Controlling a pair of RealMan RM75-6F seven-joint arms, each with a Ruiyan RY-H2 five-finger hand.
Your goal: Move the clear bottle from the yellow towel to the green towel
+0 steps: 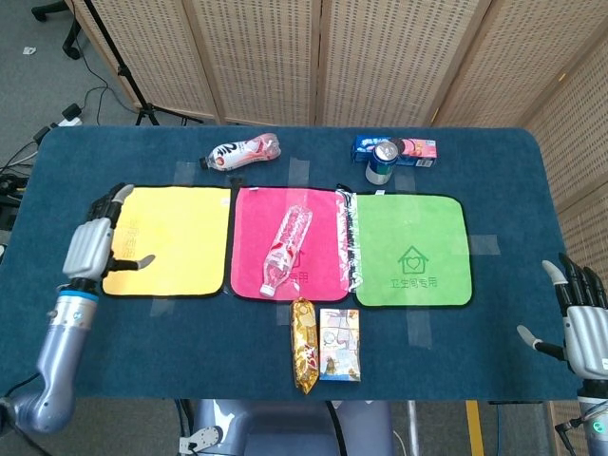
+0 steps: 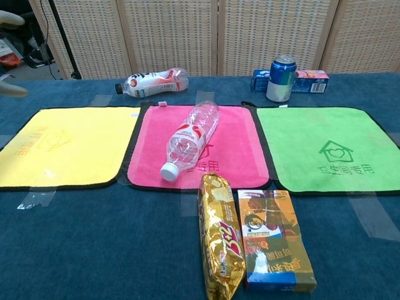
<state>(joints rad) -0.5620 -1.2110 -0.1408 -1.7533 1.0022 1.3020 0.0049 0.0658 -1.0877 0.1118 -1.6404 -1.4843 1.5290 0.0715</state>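
Observation:
The clear bottle (image 1: 288, 240) (image 2: 189, 136) lies on its side on the pink towel (image 1: 324, 271) (image 2: 234, 153), its white cap toward the table's near edge. The yellow towel (image 1: 185, 239) (image 2: 69, 145) is bare, and so is the green towel (image 1: 413, 249) (image 2: 325, 147). My left hand (image 1: 95, 247) hovers open over the yellow towel's left edge, fingers spread, far from the bottle. In the chest view only a sliver of the left hand (image 2: 11, 19) shows at the top left corner. My right hand (image 1: 581, 320) is open off the table's right side.
A labelled bottle (image 1: 243, 152) lies behind the towels. A drink can (image 1: 381, 162) stands in front of a blue snack box (image 1: 410, 148) at the back. A gold snack bag (image 2: 220, 236) and a carton (image 2: 274, 239) lie near the front edge.

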